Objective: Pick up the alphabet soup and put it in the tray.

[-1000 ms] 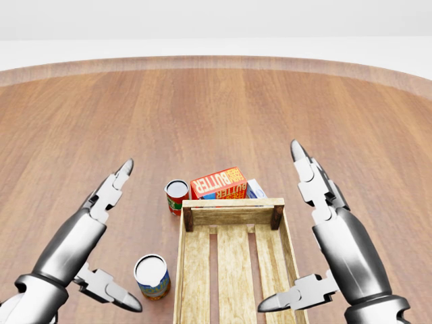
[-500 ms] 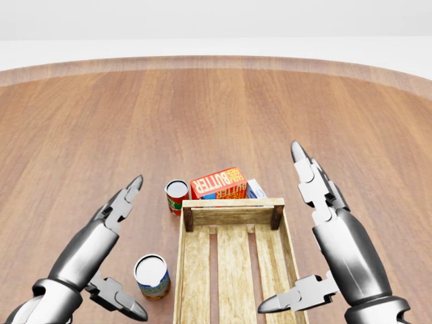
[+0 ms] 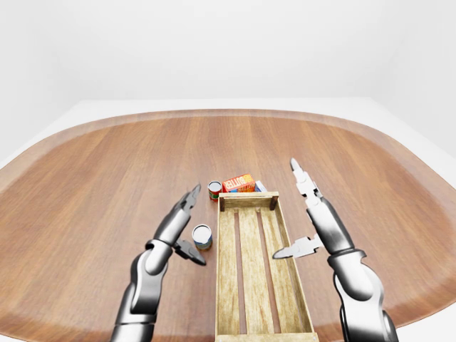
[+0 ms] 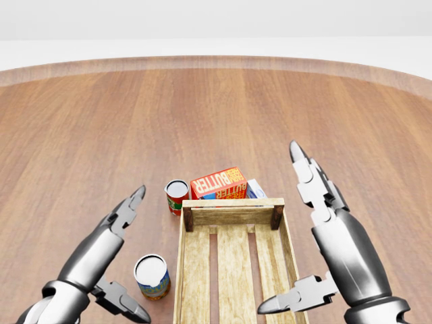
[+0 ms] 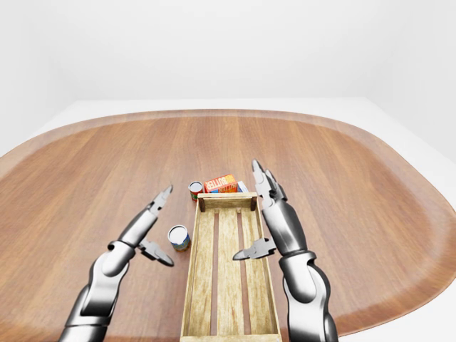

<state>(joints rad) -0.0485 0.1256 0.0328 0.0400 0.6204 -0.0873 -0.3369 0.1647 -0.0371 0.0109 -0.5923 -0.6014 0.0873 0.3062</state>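
A can with a blue, green and orange label (image 4: 152,275) stands upright on the wooden table, just left of the slatted wooden tray (image 4: 233,202). My left hand (image 4: 138,255) is open, its long fingers above and left of this can and its thumb below it, not touching. A second, red-labelled can (image 4: 177,196) stands by the tray's far left corner. I cannot read either label, so I cannot tell which is the alphabet soup. My right hand (image 4: 278,227) hangs open over the tray's right rail, holding nothing.
A red butter box (image 4: 217,182) and a small white and blue box (image 4: 255,189) lie against the tray's far end. The round wooden table (image 3: 107,164) spreads wide on all sides, with a white floor beyond its rim.
My left hand has moved right and down in the head view, closing in on the blue-labelled can. The right hand, tray and cans have stayed put.
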